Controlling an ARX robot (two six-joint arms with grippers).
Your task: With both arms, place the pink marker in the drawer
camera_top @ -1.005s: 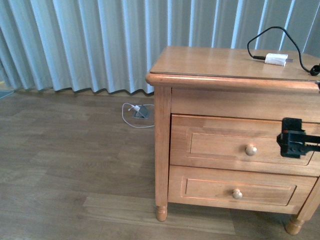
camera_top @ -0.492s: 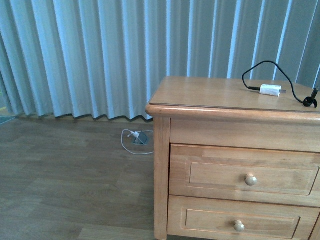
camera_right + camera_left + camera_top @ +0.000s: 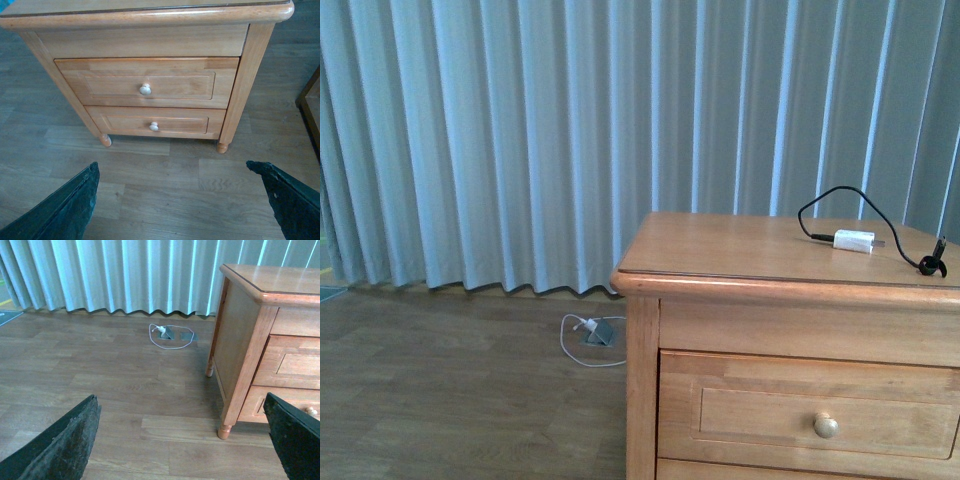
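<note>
The pink marker is out of view in every frame. The drawer (image 3: 820, 415) is the upper one of the honey-coloured cabinet and it is closed, with a round pale knob (image 3: 825, 427). In the right wrist view the drawer (image 3: 145, 82) faces me from some distance. My right gripper (image 3: 172, 167) is open over bare floor in front of it, holding nothing. My left gripper (image 3: 180, 405) is open too, high above the floor beside the cabinet's left side, with the drawer's edge (image 3: 300, 362) just showing. Neither arm appears in the front view.
A white charger block (image 3: 853, 241) with black cable lies on the cabinet top (image 3: 720, 250). The shallower lower drawer (image 3: 155, 125) is closed. A white cable and grey floor socket (image 3: 595, 335) lie by the curtain (image 3: 520, 140). A dark frame (image 3: 310, 105) stands beside the cabinet.
The front view has swung upward: the cabinet sits lower in frame and the lower drawer has dropped out. The black gripper seen at the right edge one second ago is gone from view.
</note>
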